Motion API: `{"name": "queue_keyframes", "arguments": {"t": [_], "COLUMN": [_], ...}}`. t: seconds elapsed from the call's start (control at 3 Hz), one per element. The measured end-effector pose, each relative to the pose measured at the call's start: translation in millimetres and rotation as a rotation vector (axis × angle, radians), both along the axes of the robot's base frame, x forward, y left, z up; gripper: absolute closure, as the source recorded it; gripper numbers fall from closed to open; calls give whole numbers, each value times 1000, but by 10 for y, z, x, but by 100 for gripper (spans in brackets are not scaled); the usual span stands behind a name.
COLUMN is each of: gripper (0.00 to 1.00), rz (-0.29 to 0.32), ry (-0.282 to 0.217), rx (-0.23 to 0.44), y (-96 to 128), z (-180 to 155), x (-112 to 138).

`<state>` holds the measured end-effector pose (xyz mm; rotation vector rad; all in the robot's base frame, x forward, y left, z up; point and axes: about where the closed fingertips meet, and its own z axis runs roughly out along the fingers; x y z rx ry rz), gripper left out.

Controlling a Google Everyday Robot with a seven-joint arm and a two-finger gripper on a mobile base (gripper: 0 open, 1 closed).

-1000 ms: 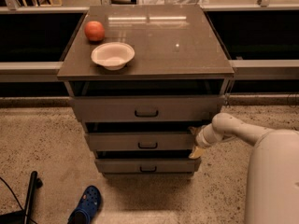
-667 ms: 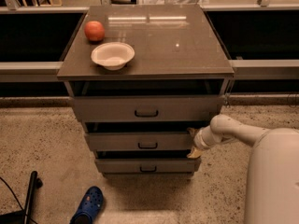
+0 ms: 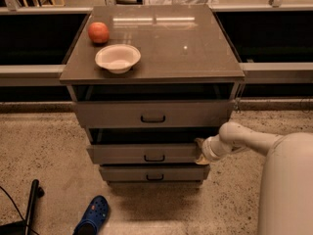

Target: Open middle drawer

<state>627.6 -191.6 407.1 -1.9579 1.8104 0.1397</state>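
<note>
where the drawer sits: middle drawer (image 3: 142, 153) is found second of three in the cabinet (image 3: 156, 43), drawn out a little, with a dark gap shown above its front.
gripper: gripper (image 3: 199, 151) is placed at that drawer's right front corner, touching it; how wide it is set cannot be told.
handling: a stiff, flat front is judged, and a smooth slide is expected.
hold: the handle (image 3: 154, 158), a black loop at centre, is judged the surer hold; a corner pull may skew it.
top: an apple (image 3: 98, 32) and a bowl (image 3: 117, 58) are set close together.
room: speckled floor (image 3: 49, 146); a blue shoe (image 3: 93, 214) is left near the cabinet's foot.
</note>
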Motion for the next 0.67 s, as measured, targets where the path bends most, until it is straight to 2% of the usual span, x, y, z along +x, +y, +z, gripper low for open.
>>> {"name": "queue_keyframes", "arguments": {"t": [0.33,0.67], "gripper": [53,39], "rz": [7,14], "ry": [-23,-22], "rx": [2,5], "y": [4,24], "z": [145,177], "x": [-31,-85]}}
